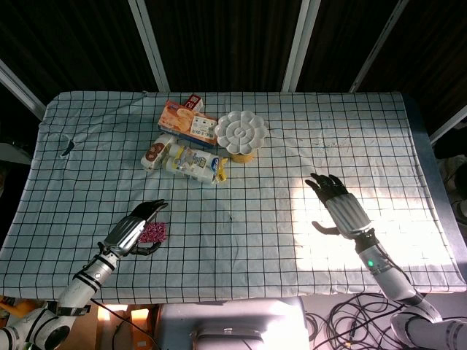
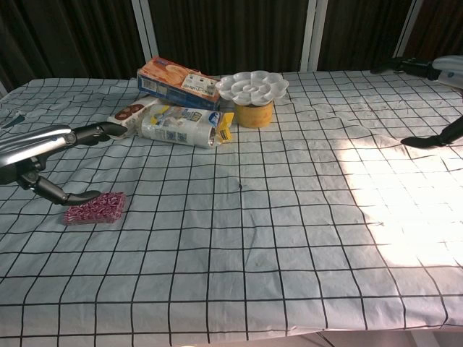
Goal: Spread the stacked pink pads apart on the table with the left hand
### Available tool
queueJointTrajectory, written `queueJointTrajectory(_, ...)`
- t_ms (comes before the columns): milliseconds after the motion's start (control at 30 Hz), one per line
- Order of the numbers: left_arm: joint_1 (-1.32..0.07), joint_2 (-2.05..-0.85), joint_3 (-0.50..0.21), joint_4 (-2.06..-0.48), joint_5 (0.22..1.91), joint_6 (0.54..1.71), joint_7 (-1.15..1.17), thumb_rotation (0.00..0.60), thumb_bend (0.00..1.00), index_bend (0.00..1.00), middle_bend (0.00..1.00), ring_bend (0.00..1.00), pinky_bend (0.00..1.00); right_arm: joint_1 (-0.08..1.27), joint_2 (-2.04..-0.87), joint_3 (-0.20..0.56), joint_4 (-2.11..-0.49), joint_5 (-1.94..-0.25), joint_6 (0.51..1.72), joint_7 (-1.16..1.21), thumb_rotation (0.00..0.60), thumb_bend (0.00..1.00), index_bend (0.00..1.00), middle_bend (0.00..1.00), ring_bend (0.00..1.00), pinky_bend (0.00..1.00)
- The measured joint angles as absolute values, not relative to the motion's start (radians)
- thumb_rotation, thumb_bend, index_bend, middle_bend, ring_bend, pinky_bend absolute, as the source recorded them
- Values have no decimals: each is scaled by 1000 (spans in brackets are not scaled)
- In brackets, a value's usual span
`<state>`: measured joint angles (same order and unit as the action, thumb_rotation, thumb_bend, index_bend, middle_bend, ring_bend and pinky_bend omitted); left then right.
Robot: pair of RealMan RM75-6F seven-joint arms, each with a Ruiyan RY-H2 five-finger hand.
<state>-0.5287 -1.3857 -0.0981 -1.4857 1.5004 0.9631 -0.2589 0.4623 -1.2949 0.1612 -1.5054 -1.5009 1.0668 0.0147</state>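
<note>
hovering my left hand (image 1: 135,233) low over the front-left part of the surface (image 1: 292,182), i read this as the approach step: the stacked pink pads (image 1: 155,232) look to be one neat pile, not yet spread. the hand holds nothing. its fingers (image 2: 90,132) are stretched forward and apart, and the thumb (image 2: 61,194) reaches down and out underneath them. in the chest view the thumb tip sits just at the pile's back edge, at about its 12 o'clock; whether it actually touches i cannot tell. in the head view the pile peeks out at the hand's 3 o'clock, partly tucked under the fingers.

next, i judge, i need to bring the fingertips down onto the top pad and slide it sideways off the ones below, with light pressure, since pressing hard would likely drag the whole stack and bunch the checked cloth. how many pads are in the pile i cannot make out.

further out, at roughly 1 o'clock from the hand and well apart, sits a cluster: an orange box (image 2: 177,80), a white packet (image 2: 179,125) lying on its side, a white flower-shaped dish (image 2: 251,86) resting on a yellow cup (image 2: 254,114). none of it crowds the pile.

my right hand (image 1: 339,204) hovers released, flat with fingers apart, in the sunlit patch far off at 3 o'clock, out of the job.
</note>
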Motion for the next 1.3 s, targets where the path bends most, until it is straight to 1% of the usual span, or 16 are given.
queueJointTrajectory(233,-526,-1374,-80,-1503,1493,982,-218,600,328,0,0,0,0,464,-1297,142,-1490,-1500,1079,33,600,194,0,0,0,0)
queueJointTrajectory(333,-522,-1367,-71,-1513,1495,994,-189,600,330,0,11,0,0,451,-1286,130,-1491,-1511,1107,40,600,194,0,0,0,0)
queueJointTrajectory(400,-517,-1362,-64,-1519,1494,1000,-159,600,330,0,35,0,0,434,-1275,118,-1493,-1521,1137,38,600,194,0,0,0,0)
queueJointTrajectory(500,-508,-1356,-56,-1529,1475,1005,-75,600,329,19,73,0,0,396,-1259,97,-1492,-1538,1201,13,600,194,0,0,0,0)
queueJointTrajectory(600,-496,-1359,-52,-1542,1428,1013,61,600,331,56,113,0,0,333,-1239,66,-1492,-1550,1279,-14,600,194,0,0,0,0)
queueJointTrajectory(700,-488,-1376,-50,-1553,1362,1017,212,600,334,79,140,0,0,275,-1211,27,-1494,-1557,1327,-14,600,194,0,0,0,0)
queueJointTrajectory(833,-492,-1428,-53,-1542,1250,1005,363,600,335,103,167,0,0,252,-1193,4,-1491,-1572,1347,25,600,194,0,0,0,0)
queueJointTrajectory(933,-502,-1467,-58,-1520,1191,994,427,600,335,104,168,0,0,243,-1187,-6,-1486,-1583,1354,37,600,194,0,0,0,0)
queueJointTrajectory(1133,-513,-1489,-63,-1504,1162,986,455,600,335,114,165,0,0,243,-1186,-7,-1485,-1579,1345,38,600,194,0,0,0,0)
queueJointTrajectory(1300,-520,-1508,-73,-1466,1136,1000,480,600,336,179,186,15,0,251,-1180,-12,-1486,-1561,1296,56,600,194,0,0,0,0)
